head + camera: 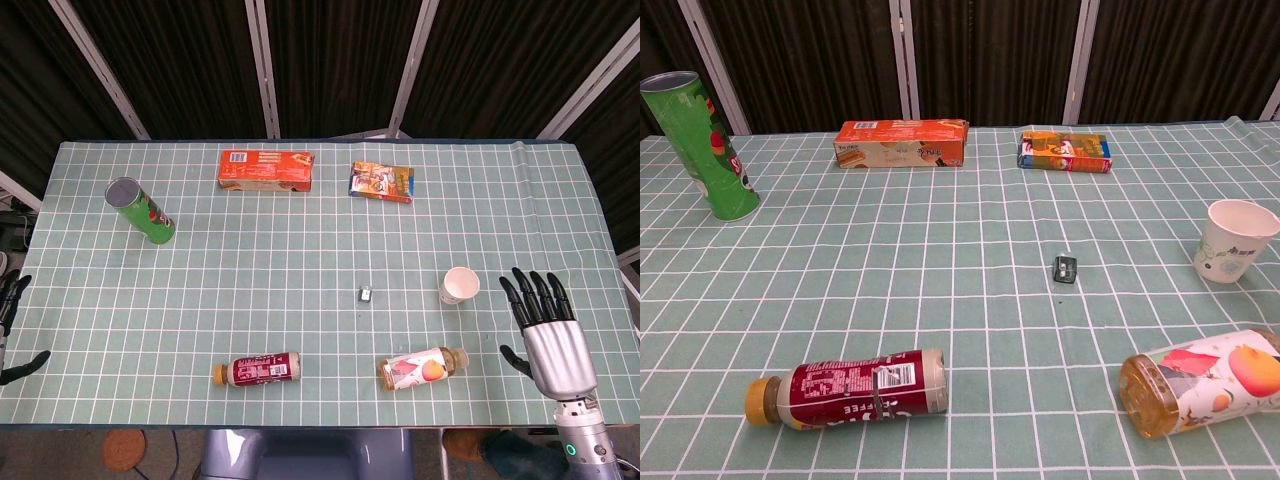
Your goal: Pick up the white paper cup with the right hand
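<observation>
The white paper cup (459, 285) stands upright on the right side of the table, also seen in the chest view as the cup (1234, 241) with a small print on its side. My right hand (543, 325) hovers open just right of and nearer than the cup, fingers spread and pointing away, not touching it. My left hand (12, 305) shows only as dark fingertips at the left table edge, holding nothing that I can see. Neither hand appears in the chest view.
A peach drink bottle (423, 368) lies near the front, left of my right hand. A dark red bottle (256, 370) lies front centre. A small dark clip (366, 294) sits mid-table. A green chip can (140, 210), orange box (266, 169) and colourful box (381, 182) stand at the back.
</observation>
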You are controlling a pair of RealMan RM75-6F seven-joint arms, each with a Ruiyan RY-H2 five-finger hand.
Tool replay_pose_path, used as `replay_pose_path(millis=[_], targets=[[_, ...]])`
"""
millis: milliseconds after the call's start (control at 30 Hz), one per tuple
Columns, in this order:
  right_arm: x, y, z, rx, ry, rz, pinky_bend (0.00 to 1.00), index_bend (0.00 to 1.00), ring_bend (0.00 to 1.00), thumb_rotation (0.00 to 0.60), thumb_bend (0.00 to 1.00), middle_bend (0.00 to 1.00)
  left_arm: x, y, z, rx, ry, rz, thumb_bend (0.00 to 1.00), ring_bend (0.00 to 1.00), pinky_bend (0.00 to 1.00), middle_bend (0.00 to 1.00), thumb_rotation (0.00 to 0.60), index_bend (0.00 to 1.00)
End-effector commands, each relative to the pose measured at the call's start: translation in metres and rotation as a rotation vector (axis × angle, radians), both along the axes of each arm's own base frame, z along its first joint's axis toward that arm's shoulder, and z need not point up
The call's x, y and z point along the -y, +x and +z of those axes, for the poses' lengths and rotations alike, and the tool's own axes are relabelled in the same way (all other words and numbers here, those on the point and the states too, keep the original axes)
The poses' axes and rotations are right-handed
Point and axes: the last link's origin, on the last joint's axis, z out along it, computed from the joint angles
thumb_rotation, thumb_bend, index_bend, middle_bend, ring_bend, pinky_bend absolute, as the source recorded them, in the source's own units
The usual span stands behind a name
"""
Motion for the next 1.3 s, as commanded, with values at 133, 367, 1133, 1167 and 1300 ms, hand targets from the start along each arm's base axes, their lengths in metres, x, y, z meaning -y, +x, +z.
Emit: replay_pose_path(millis=[133, 367, 1133, 1167, 1300], targets=[[0.0, -0.001, -0.003, 0.004, 0.022, -0.006, 0.0, 0.0, 0.0, 0.6, 0.0, 0.0, 0.001, 0.0, 0.0, -0.001, -0.002, 0.001, 0.0, 0.0, 0.0, 0.0, 0.6, 0.0], [0.01, 0.007, -0.041, -0.141, 0.168, 0.098, 0.0, 0.0, 0.0, 0.6, 0.0, 0.0, -0.001, 0.0, 0.0, 0.001, 0.011, 0.0, 0.0, 0.0, 0.0, 0.0, 0.6, 0.0], [0.093, -0.005, -0.139, -1.045, 0.198, 0.301, 0.0, 0.0, 0.0, 0.6, 0.0, 0.0, -0.031, -0.013, -0.015, -0.019, -0.016, 0.054, 0.0, 0.0, 0.0, 0.0, 0.6, 0.0], [0.096, -0.008, -0.14, -1.072, 0.188, 0.291, 0.0, 0.0, 0.0, 0.6, 0.0, 0.0, -0.031, -0.013, -0.015, -0.02, -0.018, 0.056, 0.0, 0.0, 0.0, 0.0, 0.6, 0.0], [0.103, -0.017, -0.138, -1.153, 0.157, 0.264, 0.0, 0.0, 0.0, 0.6, 0.0, 0.0, -0.032, -0.013, -0.017, -0.02, -0.021, 0.057, 0.0, 0.0, 0.0, 0.0, 0.6, 0.0]])
